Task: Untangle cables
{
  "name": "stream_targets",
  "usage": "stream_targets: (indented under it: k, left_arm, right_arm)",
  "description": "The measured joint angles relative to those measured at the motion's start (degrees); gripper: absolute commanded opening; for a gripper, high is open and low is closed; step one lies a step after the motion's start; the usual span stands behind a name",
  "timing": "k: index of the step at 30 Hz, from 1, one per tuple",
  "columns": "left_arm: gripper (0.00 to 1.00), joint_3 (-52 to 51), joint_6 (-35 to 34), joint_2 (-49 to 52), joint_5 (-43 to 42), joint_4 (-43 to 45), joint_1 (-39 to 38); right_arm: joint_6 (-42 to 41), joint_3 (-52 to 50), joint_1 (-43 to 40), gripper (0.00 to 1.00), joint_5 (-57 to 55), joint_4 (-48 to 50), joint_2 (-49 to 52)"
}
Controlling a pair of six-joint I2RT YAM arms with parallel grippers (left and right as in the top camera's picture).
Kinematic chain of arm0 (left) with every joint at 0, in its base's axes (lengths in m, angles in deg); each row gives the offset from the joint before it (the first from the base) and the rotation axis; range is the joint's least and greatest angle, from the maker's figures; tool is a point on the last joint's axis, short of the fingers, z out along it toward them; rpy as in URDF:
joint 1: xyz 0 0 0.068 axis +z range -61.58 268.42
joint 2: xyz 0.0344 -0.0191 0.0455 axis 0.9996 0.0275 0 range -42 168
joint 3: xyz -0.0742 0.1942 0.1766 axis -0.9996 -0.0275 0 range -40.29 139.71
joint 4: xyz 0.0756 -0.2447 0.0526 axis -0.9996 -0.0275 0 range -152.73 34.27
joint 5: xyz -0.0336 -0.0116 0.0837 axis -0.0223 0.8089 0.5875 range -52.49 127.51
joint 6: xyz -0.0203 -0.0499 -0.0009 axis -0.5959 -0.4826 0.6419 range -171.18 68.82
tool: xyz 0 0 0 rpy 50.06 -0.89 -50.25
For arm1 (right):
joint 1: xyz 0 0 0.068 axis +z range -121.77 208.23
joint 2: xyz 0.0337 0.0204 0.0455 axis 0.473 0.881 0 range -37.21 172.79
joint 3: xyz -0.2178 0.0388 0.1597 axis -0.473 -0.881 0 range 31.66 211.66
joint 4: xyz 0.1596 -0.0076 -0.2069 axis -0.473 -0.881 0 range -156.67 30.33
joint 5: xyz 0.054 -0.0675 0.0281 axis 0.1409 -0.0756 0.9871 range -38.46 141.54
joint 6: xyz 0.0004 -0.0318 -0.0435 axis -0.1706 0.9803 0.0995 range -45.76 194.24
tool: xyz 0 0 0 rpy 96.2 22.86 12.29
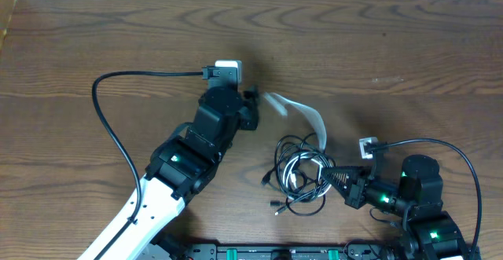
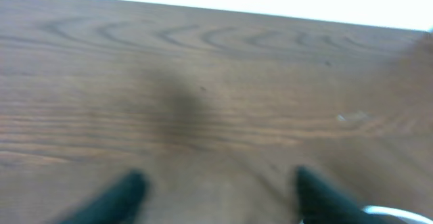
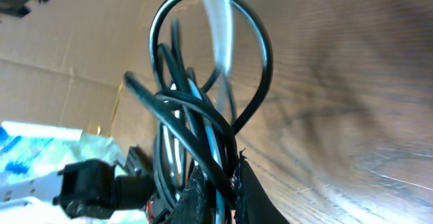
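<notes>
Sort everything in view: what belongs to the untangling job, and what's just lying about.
Part of the job:
- tangled cables
- white cable trailing out of the tangle
- right gripper, jaws shut on the tangle
- left gripper, jaws open, holding nothing

Not part of it:
- wooden table
- thick black arm cables

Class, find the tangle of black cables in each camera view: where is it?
Overhead: lower centre-right, the tangle of black cables, beside the right gripper.
Left wrist: not in it.
Right wrist: centre, pinched by that gripper.
Shared landmark: the wooden table.
</notes>
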Motion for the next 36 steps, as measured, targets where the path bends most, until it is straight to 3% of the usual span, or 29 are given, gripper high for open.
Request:
stream_targets:
  k: [9, 15, 23, 36]
  left_arm:
    - [0.99, 0.0, -0.7, 0.0, -2.9, -10.1, 0.1]
    - [0.99, 0.0, -0.3, 0.0, -12.8, -14.7, 0.1]
    - [0.99, 0.0, 8.8, 0.2, -28.9, -17.9, 0.1]
    - [0.99, 0.0, 15.8, 6.5, -32.7, -14.6, -0.2]
  right_arm:
    - [-1.4, 0.0, 0.0, 0.01, -3.5, -0.1, 0.0]
    - [-3.0, 0.0, 0.0, 0.01, -5.4, 0.0, 0.0]
    - [-4.7, 0.0, 0.0, 0.01, -6.2, 0.7, 0.0]
    - [-5.0, 0.0, 0.0, 0.01, 3.6, 0.7, 0.0]
